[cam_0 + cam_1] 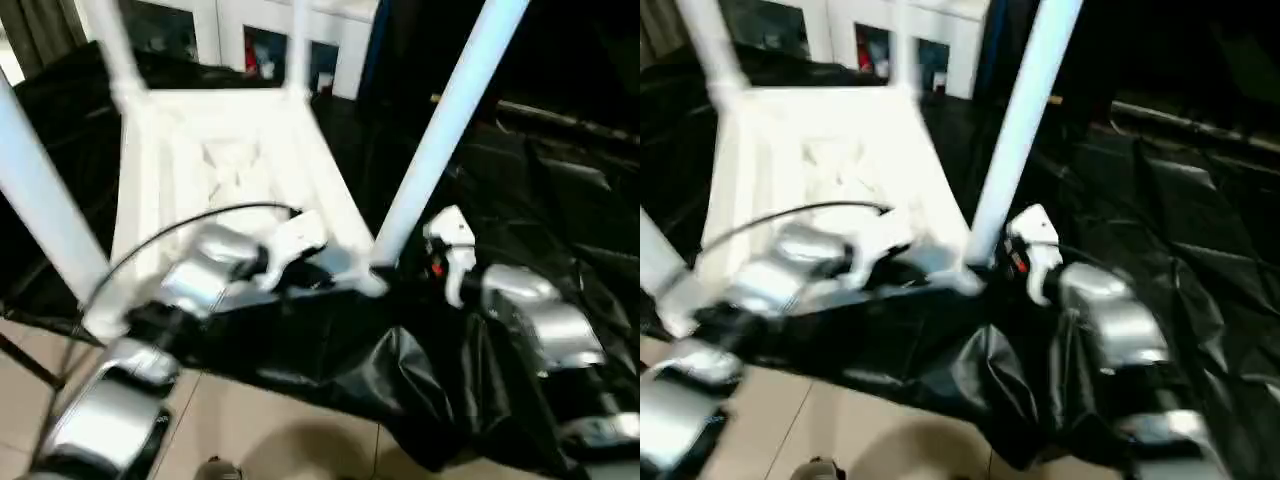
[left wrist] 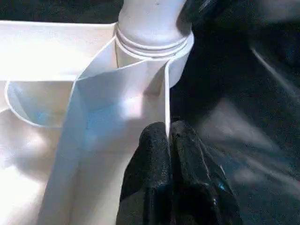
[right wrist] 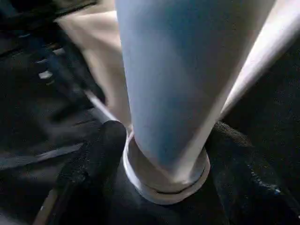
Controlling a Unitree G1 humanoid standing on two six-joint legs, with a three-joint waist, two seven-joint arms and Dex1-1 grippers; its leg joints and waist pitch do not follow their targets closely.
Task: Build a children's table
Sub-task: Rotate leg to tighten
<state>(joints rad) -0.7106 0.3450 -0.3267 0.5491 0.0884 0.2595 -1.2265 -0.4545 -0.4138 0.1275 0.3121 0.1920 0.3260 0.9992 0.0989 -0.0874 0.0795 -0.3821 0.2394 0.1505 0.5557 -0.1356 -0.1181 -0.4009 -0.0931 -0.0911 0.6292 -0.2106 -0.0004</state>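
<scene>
Tabletop (image 1: pixel 225 170), white plastic, is lying upside down on a black-draped work surface (image 1: pixel 540 200), ribbed underside up, with four white legs rising from its corner sockets. Left gripper (image 2: pixel 169 154) is pinching the tabletop's near rim wall, fingers clenched on the thin edge. Right gripper (image 3: pixel 159 187) is straddling the base of the near-right leg (image 1: pixel 440 130), at about five o'clock on the tabletop, fingers spread on either side of it. Judging by this, the last leg is being seated; next comes pressing or twisting it fully home.
</scene>
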